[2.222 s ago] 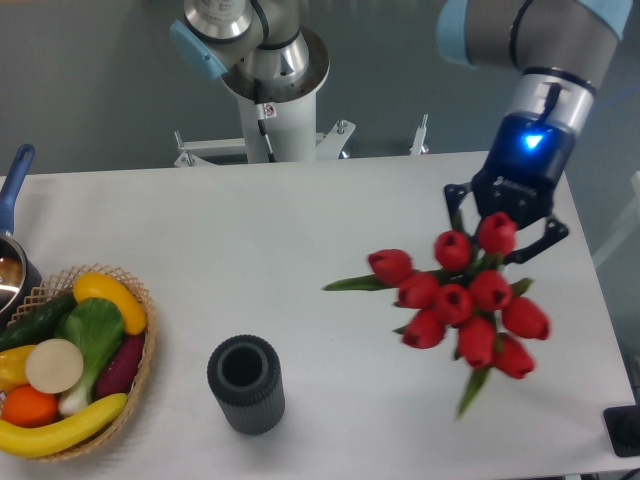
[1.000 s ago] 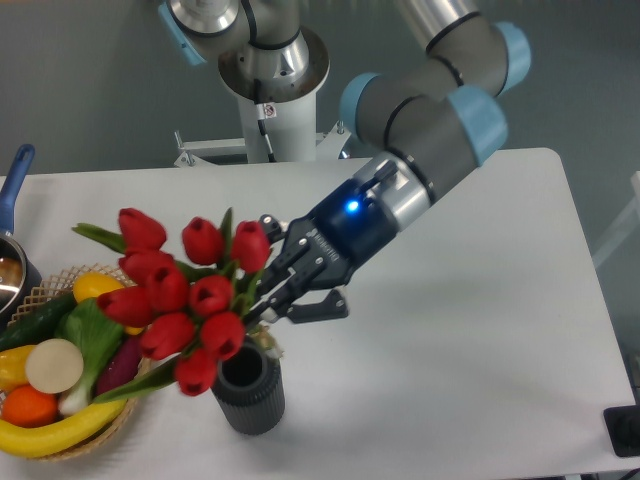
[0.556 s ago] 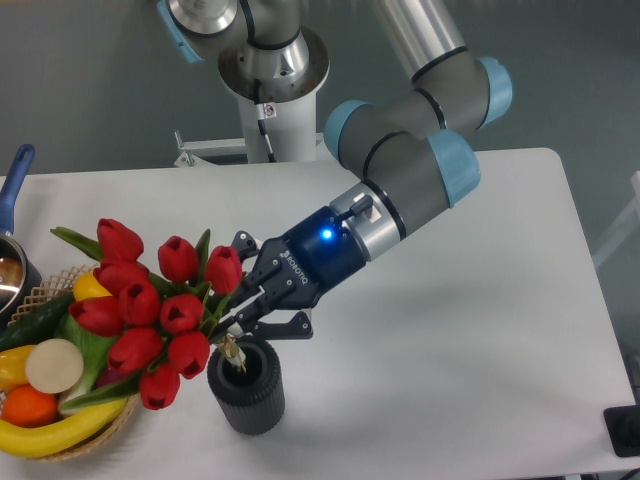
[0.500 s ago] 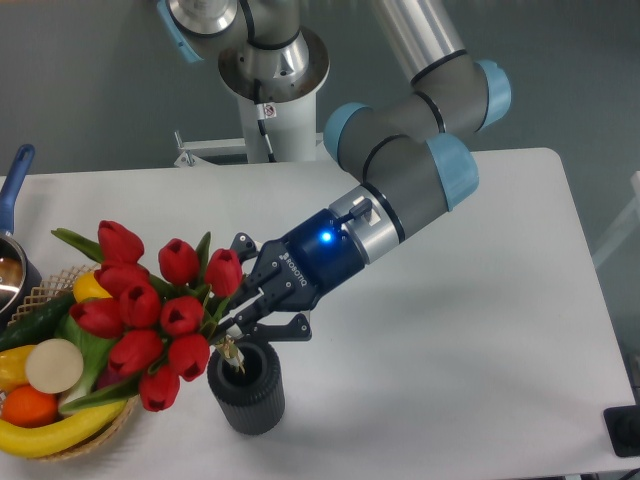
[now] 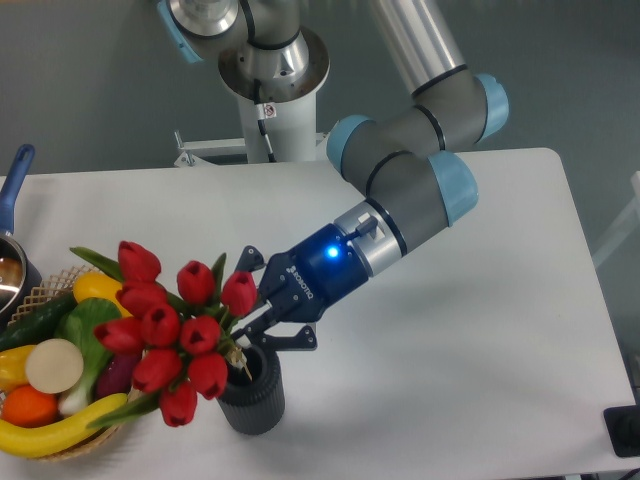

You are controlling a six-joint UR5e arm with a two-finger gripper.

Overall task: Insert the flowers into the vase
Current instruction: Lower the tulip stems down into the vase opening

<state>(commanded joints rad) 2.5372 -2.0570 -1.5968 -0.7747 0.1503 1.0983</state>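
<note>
Since half a second ago the flowers (image 5: 170, 340) sit lower and further right, heads bunched closer over the vase (image 5: 250, 395), and my gripper (image 5: 250, 325) has dropped toward the mouth. Stems clamped between my fingers (image 5: 283, 338), jaws narrow around the bundle just above the cut ends. Bunch is tilted, heads leaning out left toward the basket (image 5: 140, 385), stem ends at the vase's mouth. Can't tell if they are inside or just on the rim, the red heads hide part of the opening.

Insertion step looks partly done, I judge.

Risks from here:
- Stem ends catch the near rim. Vase is small and light-looking, a sideways push could tip or slide it.
- Bunch is much taller than the vase and leans left. If I let go at this tilt, the weight of the heads could topple the vase or pull the stems back out.
- One long leaf (image 5: 125, 410) hangs low over the banana (image 5: 60, 428) in the basket. It could snag on the fruit as I straighten up.
- My lower finger is close to the vase's wall, so going deeper may knock it.

Needs straightening toward upright before release.
</note>
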